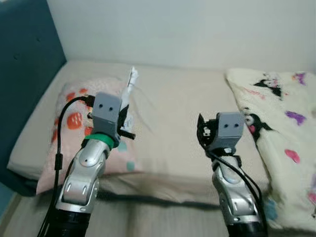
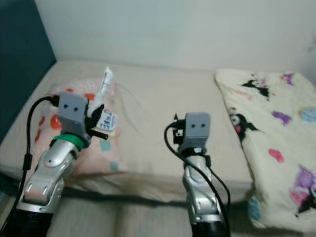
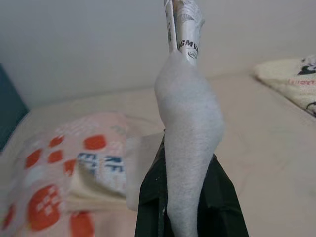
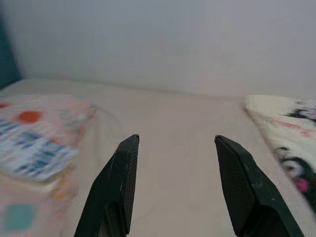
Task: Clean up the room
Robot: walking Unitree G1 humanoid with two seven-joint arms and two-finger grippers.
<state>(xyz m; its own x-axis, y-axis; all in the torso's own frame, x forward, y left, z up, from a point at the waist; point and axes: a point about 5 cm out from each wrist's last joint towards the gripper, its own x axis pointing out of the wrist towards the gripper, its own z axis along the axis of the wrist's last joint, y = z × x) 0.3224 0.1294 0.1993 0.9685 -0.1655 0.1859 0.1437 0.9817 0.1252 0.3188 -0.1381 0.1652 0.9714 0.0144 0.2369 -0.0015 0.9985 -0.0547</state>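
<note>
Left eye view: left gripper (image 1: pixel 124 129) raised over the patterned pillow (image 1: pixel 69 123) at the bed's (image 1: pixel 173 118) left, fingers clamped on a pale rolled wrapper (image 1: pixel 129 89), long axis near upright, printed tip pointing up and slightly far. Right gripper (image 4: pixel 175 182) held above the bare sheet mid-bed, jaws apart, gripping nothing. Printed blanket (image 1: pixel 281 128) bunched at right; small printed packet (image 2: pixel 109 120) lying on the pillow.

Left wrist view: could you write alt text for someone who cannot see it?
The left gripper is shut on a soft white wrapper that stands up between its black fingers, with printed lettering at its top. Behind it lies a beige bed, with a pink pillow with orange spots carrying a small blue-and-white packet.
</note>
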